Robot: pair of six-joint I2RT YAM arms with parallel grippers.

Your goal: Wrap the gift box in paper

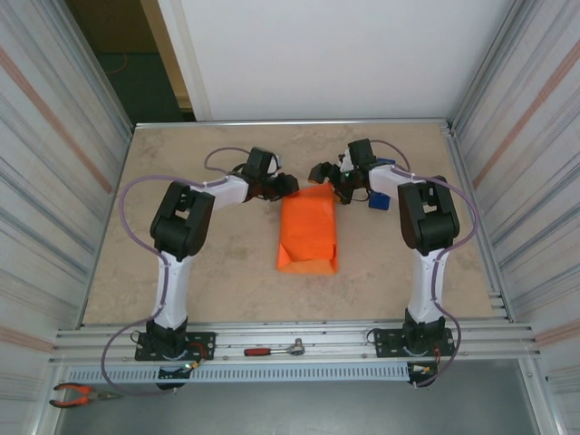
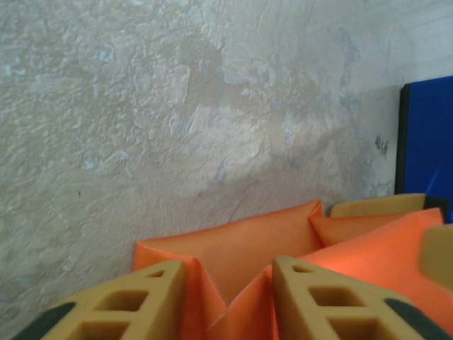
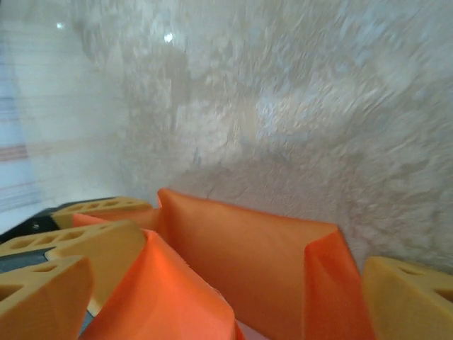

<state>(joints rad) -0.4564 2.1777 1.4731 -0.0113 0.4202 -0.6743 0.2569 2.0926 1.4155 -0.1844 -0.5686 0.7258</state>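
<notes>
Top external, beige table (image 1: 208,272), striped walls (image 1: 54,136), paper (image 1: 308,231), left gripper (image 1: 290,184) and right gripper (image 1: 319,172) apart.

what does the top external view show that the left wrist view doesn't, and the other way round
Top external adds the whole layout: both arms, the left claw and right claw at the far end of the paper, a ratchet on the front rail, and red-handled pliers. Left wrist adds close detail: creased folds at the paper's end between its tan fingers. Both share the orange paper, the beige tabletop and a blue object.
</notes>
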